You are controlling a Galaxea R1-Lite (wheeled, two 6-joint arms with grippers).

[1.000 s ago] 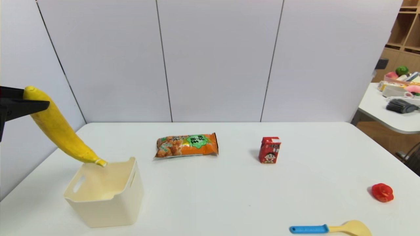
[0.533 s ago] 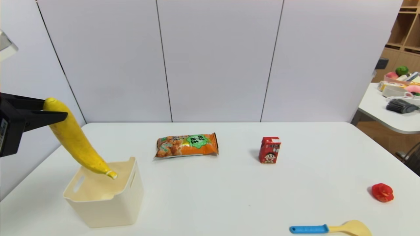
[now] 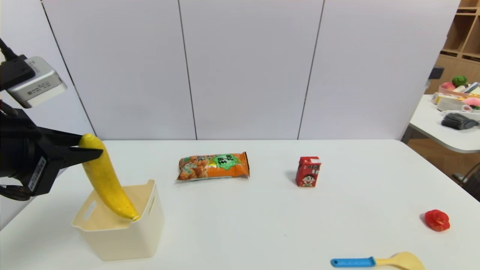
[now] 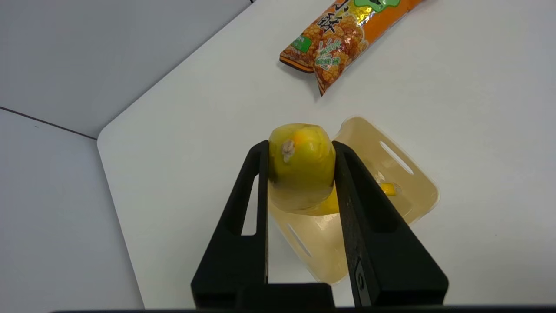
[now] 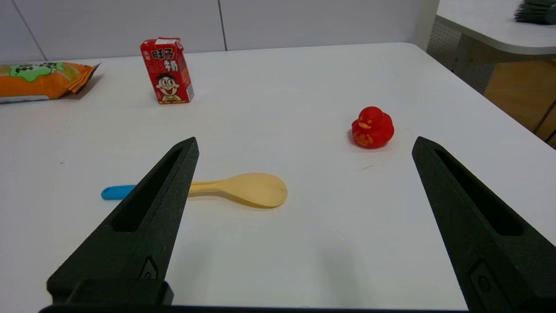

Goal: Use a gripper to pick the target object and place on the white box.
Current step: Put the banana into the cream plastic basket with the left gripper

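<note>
One banana [image 3: 108, 180] hangs from the left pincer [image 3: 90, 148], which grips it by its upper end, at the left of the scene. The two black fingers [image 4: 347, 174] press on either side of that end. The banana slants down and to the right, and its stem end is lowest, over the opening of the white box [image 3: 123, 240], close to the near right part of the rim. The pincer itself is above and to the left of the box, and a silver camera block [image 3: 39, 80] sits above it on the arm.

The box stands upright on the near left part of the white tabletop [image 3: 240, 225], open at the top, with slots cut in its sides. Beyond it and to the right lies an orange snack bag [image 3: 213, 167], flat on the tabletop. Farther right, also in the far part, a small red drink carton [image 3: 308, 172] stands upright. A red rubber duck [image 3: 437, 220] sits near the right edge. On the near side, to the right of the middle, lies a spoon [image 3: 405, 259] with a blue handle pointing left and a pale yellow bowl toward the right.

The right pincer [image 5: 306, 139] is spread wide with nothing between its fingers; it is on the near side of the tabletop, facing the spoon and the duck. Pale panels [image 3: 251, 67] rise behind the far edge. At the far right, a second table [image 3: 431, 129] carries a black brush [image 3: 458, 121] and a pink basket [image 3: 448, 92] with several things in it.
</note>
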